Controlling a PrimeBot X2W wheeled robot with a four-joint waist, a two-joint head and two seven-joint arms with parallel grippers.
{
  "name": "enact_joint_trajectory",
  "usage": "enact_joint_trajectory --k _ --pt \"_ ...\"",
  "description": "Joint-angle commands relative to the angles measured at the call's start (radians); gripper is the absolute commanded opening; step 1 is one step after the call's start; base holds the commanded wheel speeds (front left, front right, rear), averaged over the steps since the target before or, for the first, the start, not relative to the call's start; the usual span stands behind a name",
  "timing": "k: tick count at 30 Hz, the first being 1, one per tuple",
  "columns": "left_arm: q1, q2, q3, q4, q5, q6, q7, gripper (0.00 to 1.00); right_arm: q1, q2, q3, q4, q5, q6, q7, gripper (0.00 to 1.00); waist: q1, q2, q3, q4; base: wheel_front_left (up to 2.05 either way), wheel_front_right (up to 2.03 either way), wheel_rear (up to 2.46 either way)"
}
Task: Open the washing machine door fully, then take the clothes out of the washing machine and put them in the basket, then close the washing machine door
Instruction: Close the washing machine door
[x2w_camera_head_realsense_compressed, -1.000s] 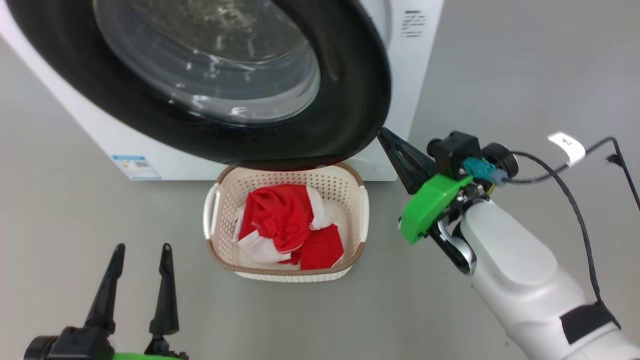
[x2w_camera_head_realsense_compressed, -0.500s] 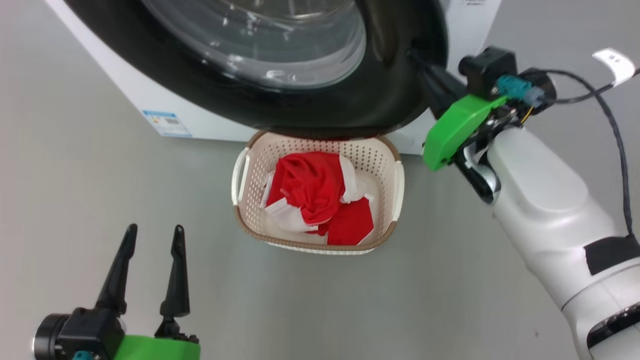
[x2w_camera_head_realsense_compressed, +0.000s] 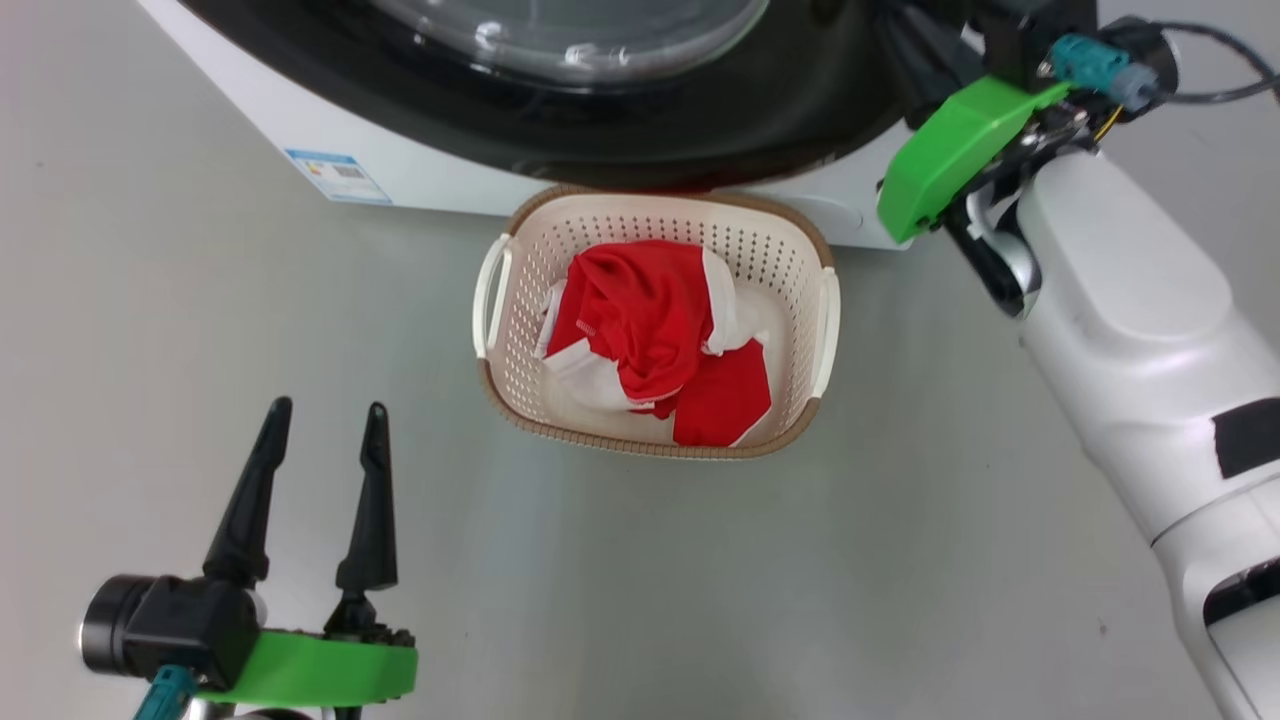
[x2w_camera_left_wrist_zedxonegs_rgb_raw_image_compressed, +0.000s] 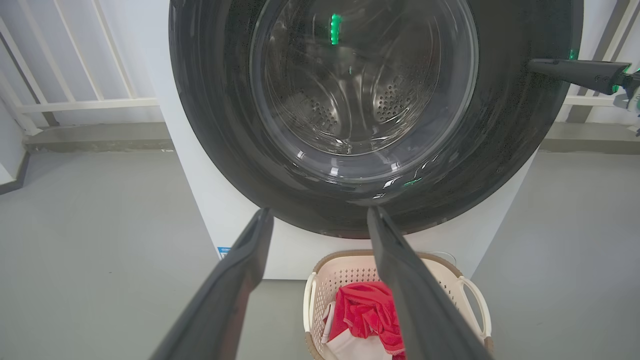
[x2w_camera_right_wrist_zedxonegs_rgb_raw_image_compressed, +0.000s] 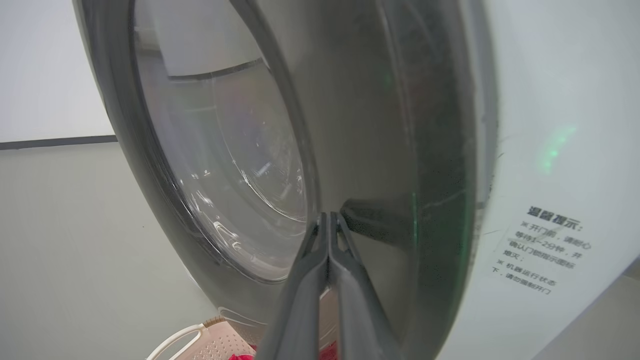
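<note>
You were closing the door (x2w_camera_right_wrist_zedxonegs_rgb_raw_image_compressed: 380, 125): clothes (x2w_camera_head_realsense_compressed: 640, 310) in the basket (x2w_camera_head_realsense_compressed: 640, 445), right gripper (x2w_camera_right_wrist_zedxonegs_rgb_raw_image_compressed: 328, 216) clenched against it, left gripper (x2w_camera_head_realsense_compressed: 330, 405) released. Next needed a firm push.

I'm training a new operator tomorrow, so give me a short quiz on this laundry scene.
1. True or false: the red-and-white fabric clothes lie inside the cream perforated plastic basket.
2. The right gripper has its tips against: A) the glossy black rim of the round washing machine door; B) the basket; C) the clothes.
3. Fill in: the left gripper has its jaws ____.
Key: 1 true; 2 A; 3 open.
</note>
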Motion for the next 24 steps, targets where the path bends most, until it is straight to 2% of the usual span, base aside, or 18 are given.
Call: enact_joint_trajectory --k 1,14,24 --pt "-0.021 0.011 0.025 -0.029 -0.007 0.001 -0.012 1.00 -0.023 0.011 -0.011 -0.010 -0.010 -0.001 -0.006 0.00 0.0000 0.0000 0.020 0.007 0.00 0.00 0.00" --pt "-0.052 0.011 0.012 -0.031 -0.005 -0.001 -0.012 1.00 -0.154 -0.011 -0.091 0.038 -0.032 -0.001 -0.006 0.00 0.0000 0.0000 0.084 0.021 0.00 0.00 0.00" --pt "-0.066 0.011 0.015 -0.020 0.005 -0.001 -0.012 1.00 -0.148 0.006 -0.124 0.035 -0.067 -0.001 -0.006 0.00 0.0000 0.0000 0.081 0.011 0.00 0.00 0.00"
